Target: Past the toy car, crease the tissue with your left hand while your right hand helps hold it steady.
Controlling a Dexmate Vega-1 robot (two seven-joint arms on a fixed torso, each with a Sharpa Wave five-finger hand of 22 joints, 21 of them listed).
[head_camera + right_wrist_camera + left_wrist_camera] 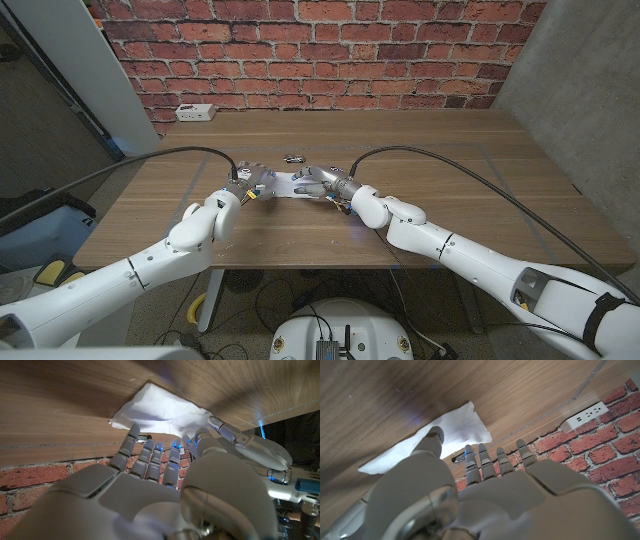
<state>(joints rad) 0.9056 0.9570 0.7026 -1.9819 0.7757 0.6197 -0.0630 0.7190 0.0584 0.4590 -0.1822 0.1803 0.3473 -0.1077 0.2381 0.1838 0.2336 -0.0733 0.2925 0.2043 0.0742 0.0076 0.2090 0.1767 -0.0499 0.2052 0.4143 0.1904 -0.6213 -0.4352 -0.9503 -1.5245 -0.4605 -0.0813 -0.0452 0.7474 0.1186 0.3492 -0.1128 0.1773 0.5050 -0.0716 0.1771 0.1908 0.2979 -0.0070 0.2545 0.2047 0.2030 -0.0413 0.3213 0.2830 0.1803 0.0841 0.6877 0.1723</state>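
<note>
A white tissue (284, 187) lies on the wooden table (440, 190) between my two hands, just on the near side of a small dark toy car (294, 158). My left hand (252, 183) is at the tissue's left end. Its thumb (434, 438) lies on the tissue (451, 430) while its fingers (496, 460) reach straight past it, holding nothing. My right hand (318, 183) is at the right end, and its spread fingers (150, 452) reach the edge of the tissue (157, 409). The left hand (247, 447) appears at the tissue's other end in the right wrist view.
A white power strip (194, 113) lies at the table's far left by the brick wall (320, 50). Black cables run along both arms. Bare wood lies to the right and in front of the hands.
</note>
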